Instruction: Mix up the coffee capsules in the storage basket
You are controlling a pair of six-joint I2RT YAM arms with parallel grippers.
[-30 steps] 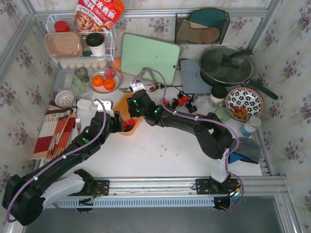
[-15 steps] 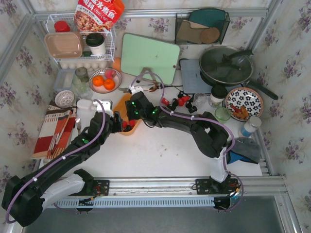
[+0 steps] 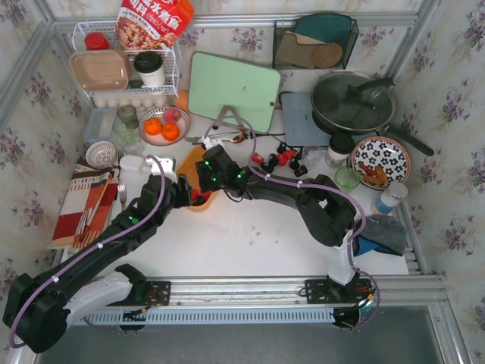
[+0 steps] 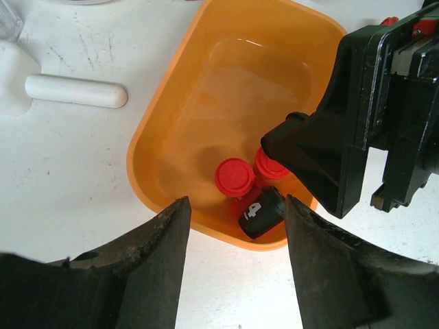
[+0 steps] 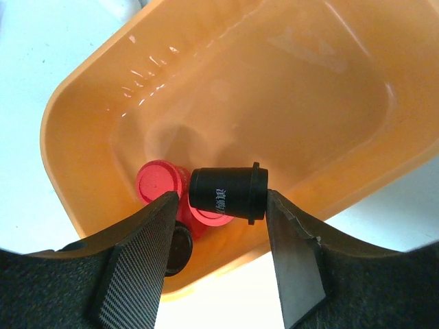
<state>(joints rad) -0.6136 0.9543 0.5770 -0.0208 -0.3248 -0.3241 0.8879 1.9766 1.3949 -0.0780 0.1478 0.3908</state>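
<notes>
Just glossy tapered capsules (image 4: 234,177), smooth rounded basket (image 4: 240,89)

High rear overhead view; both wrist views close above the same storage basket (image 4: 226,89)

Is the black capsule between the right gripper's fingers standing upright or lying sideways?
Sideways: in the right wrist view the black capsule lies horizontal between the right gripper fingers, over the orange basket.

Floral-papered walls (image 3: 455,91) on three sides, edged by a grey metal frame (image 3: 227,19). White desk (image 3: 250,243), scuffed, evenly lit. Slotted metal rail (image 3: 242,312) along the near edge.
</notes>
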